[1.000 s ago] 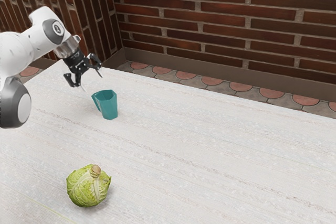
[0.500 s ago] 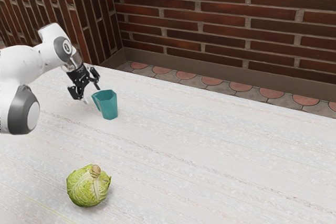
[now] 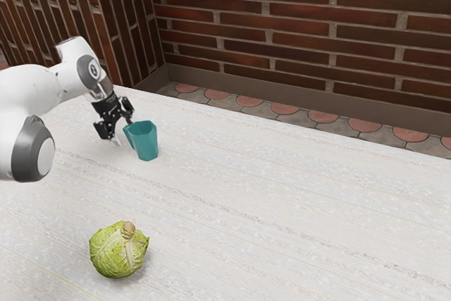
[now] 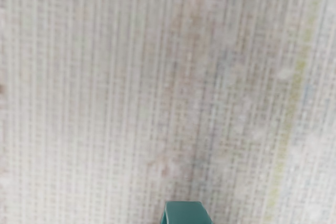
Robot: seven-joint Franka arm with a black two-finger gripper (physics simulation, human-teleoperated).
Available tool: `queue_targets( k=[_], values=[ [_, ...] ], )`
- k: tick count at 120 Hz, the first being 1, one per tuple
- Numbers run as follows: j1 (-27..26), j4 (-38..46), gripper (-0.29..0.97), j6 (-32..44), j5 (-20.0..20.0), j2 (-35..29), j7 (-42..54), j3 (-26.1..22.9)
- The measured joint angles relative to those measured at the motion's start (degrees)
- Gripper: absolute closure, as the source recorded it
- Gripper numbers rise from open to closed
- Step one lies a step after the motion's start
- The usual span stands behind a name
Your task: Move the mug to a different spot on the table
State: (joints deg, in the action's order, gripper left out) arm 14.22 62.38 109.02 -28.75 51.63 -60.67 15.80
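Nearest the camera in the exterior view, a pale green cabbage [image 3: 118,249] sits on the tabletop [image 3: 282,202] toward the exterior view's left, its stalk end turned up. It is well apart from everything else. The tabletop is a whitish, streaked wood surface that spreads across most of the exterior view.

Farther back, still toward the exterior view's left, the teal mug [image 3: 142,139] stands upright on the tabletop with its open mouth up. Its walls are faceted and narrow toward the base, and its handle faces the exterior view's left, toward the arm.

Just beside that handle side hangs the black pincer [image 3: 114,129], tilted, with its 2 fingers standing apart. 1 finger reaches close to the mug's rim and the other points down toward the tabletop. Whether either finger touches the mug cannot be told. Nothing is clamped between them. The white arm [image 3: 35,96] comes in from the exterior view's left edge, with a grey joint cap low at that edge.

In the wrist view, the pale grain of the tabletop [image 4: 157,77] lies under the hand, and a small teal part of the mug [image 4: 185,214] shows at the bottom edge.

Beyond the far edge of the tabletop runs a strip of floor [image 3: 282,109] with scalloped terracotta and grey tiles. Behind it rises a dark red brick wall [image 3: 303,26], which turns a corner at the exterior view's left.
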Motion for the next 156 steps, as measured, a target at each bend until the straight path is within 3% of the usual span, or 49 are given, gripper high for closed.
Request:
queue_targets(
  k=[29, 86, 132, 156],
  values=[
    [1.1, -0.1, 0.23, 1.4, 2.8, 0.4, -0.6, -2.7],
    [2.6, 0.0, 0.55, 4.7, 3.0, 0.4, -1.4, -4.9],
    [3.3, 1.2, 0.61, 5.8, 1.3, -0.6, -1.7, -6.5],
    [4.7, 2.2, 0.61, 5.8, -4.0, -0.9, -1.3, -7.9]
  ],
)
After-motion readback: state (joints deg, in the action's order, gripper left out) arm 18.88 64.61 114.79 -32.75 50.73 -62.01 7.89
